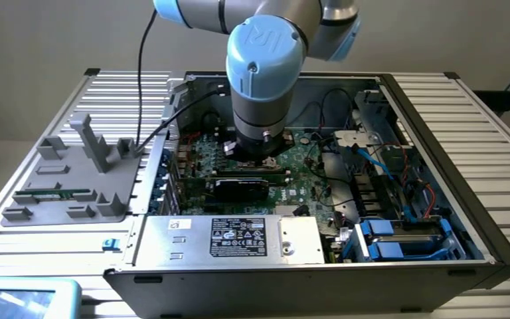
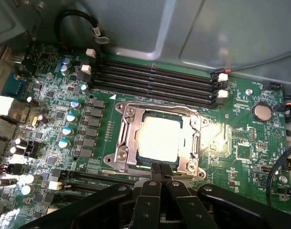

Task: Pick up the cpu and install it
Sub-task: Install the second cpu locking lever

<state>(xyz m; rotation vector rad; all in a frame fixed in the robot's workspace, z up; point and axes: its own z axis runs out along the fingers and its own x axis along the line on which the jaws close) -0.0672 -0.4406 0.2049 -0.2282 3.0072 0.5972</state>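
Clenched tight, the pincer (image 2: 162,174) has its two black fingers pressed together, their tips at the near edge of the cpu (image 2: 160,138); whether they actually touch it cannot be told.

Seen from the exterior view, the arm (image 1: 264,73) reaches straight down into the open computer case (image 1: 432,199), which lies on its side on a table (image 1: 494,126) of ribbed metal. Toward the exterior view's left, a grey fixture tray (image 1: 69,179) sits on the table with a long green memory stick (image 1: 53,195) lying in it. Along the case's near edge sits the silver power supply (image 1: 228,238).

Through the wrist view, the green motherboard (image 2: 240,143) spreads under the pincer. Four black memory slots (image 2: 155,81) run side by side just beyond the metal-framed socket (image 2: 121,157). The cpu lies flat inside that socket frame, its shiny top glaring bright. A round coin battery (image 2: 261,111) sits well apart from the socket.
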